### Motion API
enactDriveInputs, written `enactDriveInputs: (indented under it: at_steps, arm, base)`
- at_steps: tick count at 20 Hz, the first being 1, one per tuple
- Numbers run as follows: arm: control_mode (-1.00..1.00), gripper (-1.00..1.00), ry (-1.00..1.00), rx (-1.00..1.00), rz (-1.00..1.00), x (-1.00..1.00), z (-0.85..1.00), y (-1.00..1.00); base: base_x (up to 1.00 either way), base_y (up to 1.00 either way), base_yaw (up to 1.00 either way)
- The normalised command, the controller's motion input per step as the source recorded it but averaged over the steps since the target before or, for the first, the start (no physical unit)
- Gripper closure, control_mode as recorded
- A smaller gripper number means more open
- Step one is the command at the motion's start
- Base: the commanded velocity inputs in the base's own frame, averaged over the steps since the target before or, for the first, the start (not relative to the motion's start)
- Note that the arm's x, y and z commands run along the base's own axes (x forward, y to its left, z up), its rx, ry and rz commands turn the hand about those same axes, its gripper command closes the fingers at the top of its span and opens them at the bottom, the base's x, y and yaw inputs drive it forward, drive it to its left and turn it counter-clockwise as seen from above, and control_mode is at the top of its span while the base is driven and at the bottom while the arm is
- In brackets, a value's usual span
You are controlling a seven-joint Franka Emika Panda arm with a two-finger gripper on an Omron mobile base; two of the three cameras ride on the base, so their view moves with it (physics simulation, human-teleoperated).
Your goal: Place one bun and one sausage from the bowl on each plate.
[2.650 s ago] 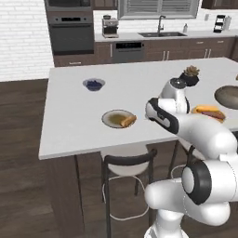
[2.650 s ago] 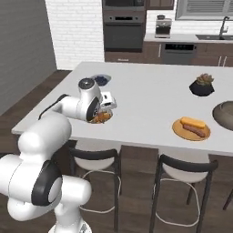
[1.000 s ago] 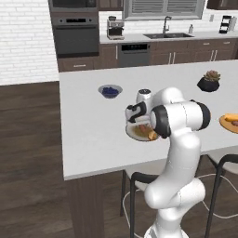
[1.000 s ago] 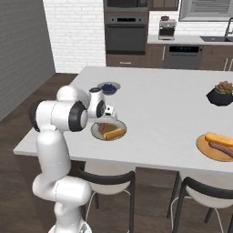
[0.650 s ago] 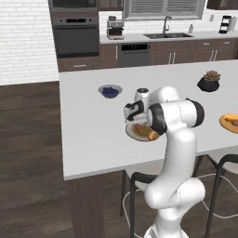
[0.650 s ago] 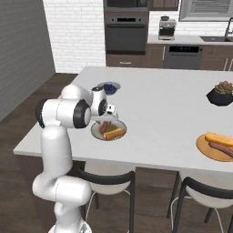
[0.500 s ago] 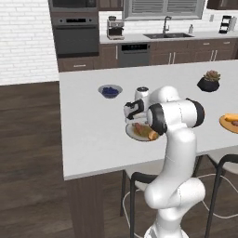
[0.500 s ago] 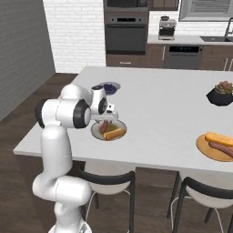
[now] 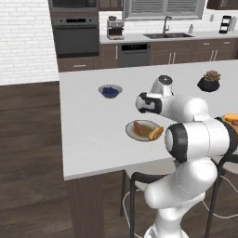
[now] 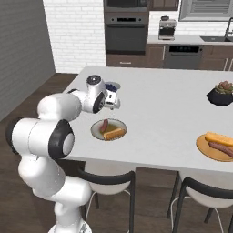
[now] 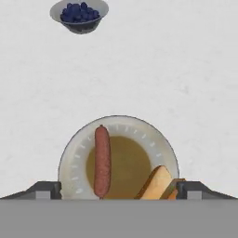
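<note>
We are holding our gripper (image 11: 119,188) over the grey-rimmed plate (image 11: 74,153) with its fingers (image 11: 44,188) spread wide apart and gripping nothing. The sausage (image 11: 102,160) is lying on the plate just ahead of the left fingertip, and the bun (image 11: 155,183) is resting on the plate's near edge, just inside the right fingertip. Beyond the fingers, well past the plate, the small bowl of berries (image 11: 79,14) is sitting on the white counter (image 11: 176,69).

From the right base camera, we are seeing the wooden plate (image 10: 214,150) far off to the side of the fingers, carrying a second bun (image 10: 220,138) and a second sausage (image 10: 220,149), with the potted plant (image 10: 221,93) standing beyond it.
</note>
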Motion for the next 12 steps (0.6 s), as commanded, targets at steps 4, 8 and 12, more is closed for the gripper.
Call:
enactDriveInputs:
  at_steps: [4, 8, 12]
  arm:
    - [-1.0, -1.0, -0.72, 0.09, 0.0, -1.0, 1.0, -0.49]
    - [-1.0, -1.0, -0.73, 0.09, 0.0, -1.0, 1.0, -0.44]
    - [-1.0, -1.0, -0.73, 0.09, -0.01, -1.0, 1.0, -0.36]
  base:
    - [0.0, 0.0, 0.0]
    - [0.0, 0.0, 0.0]
    - [0.0, 0.0, 0.0]
